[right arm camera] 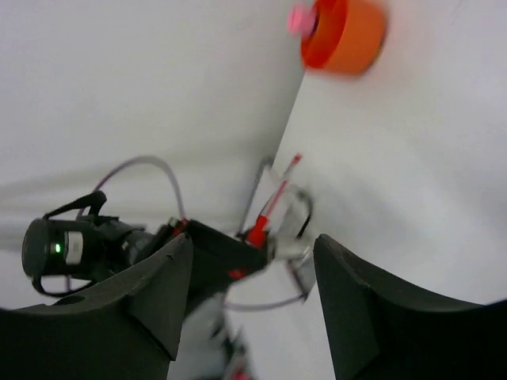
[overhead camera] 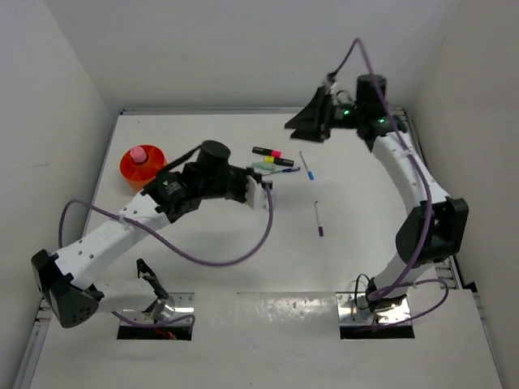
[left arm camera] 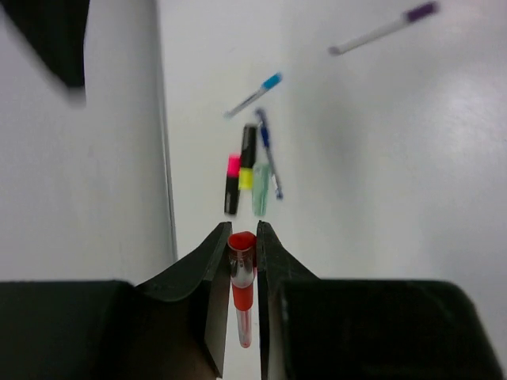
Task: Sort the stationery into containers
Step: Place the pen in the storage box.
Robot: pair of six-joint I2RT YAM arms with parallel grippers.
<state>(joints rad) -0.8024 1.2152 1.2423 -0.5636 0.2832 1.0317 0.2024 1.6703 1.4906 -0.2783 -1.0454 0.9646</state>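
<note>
Pinched only at the very tip of the left claw (left arm camera: pixel 242 234), the red pen (left arm camera: pixel 242 294) could be shaken loose before the orange bowl (overhead camera: pixel 130 172) is reached; the right claw (overhead camera: pixel 302 123) is held open.

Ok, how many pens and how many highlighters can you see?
Short highlighters: 3 (black with pink end, black with yellow end, pale green)
Thin pens: 4 (dark blue, white with blue cap, white with purple tip, red pen held in left gripper)
Total: 7

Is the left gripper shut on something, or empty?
Shut on the red pen: the left wrist view shows the left gripper with both fingers pressed against it.
</note>
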